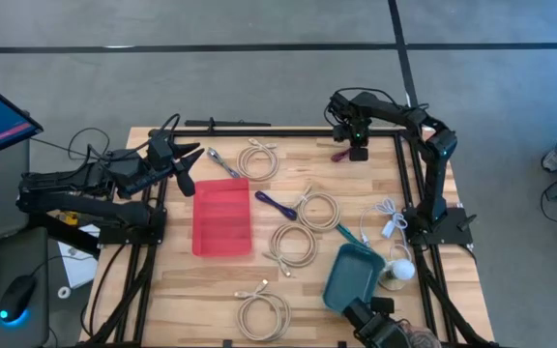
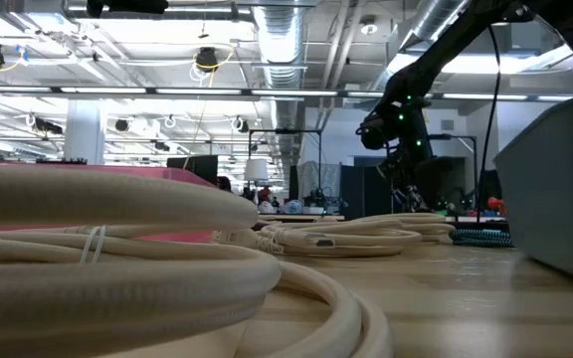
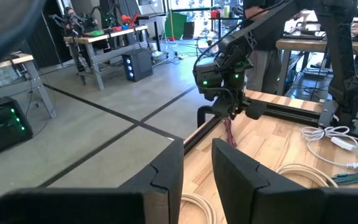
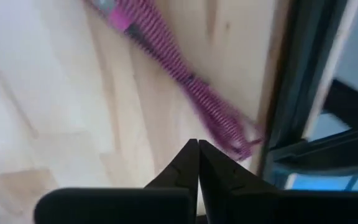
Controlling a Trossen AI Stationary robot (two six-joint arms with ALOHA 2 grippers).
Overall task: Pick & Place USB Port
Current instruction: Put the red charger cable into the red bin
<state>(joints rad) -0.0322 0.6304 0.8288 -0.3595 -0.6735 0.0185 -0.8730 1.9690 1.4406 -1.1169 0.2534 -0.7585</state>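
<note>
A magenta braided USB cable lies flat on the wood near the table's far right edge. My right gripper hovers just above it with its fingers shut and nothing between them; the cable runs past the tips. In the high view this gripper is at the far edge, and the left wrist view shows it over the cable's strands. My left gripper waits open over the table's far left, beside the red tray. Its fingers are spread.
Several cream cable coils lie mid-table and near the front, and fill the low view. A purple cable is mid-table; a white adapter cable and a teal tray are on the right. A black frame rail borders the far edge.
</note>
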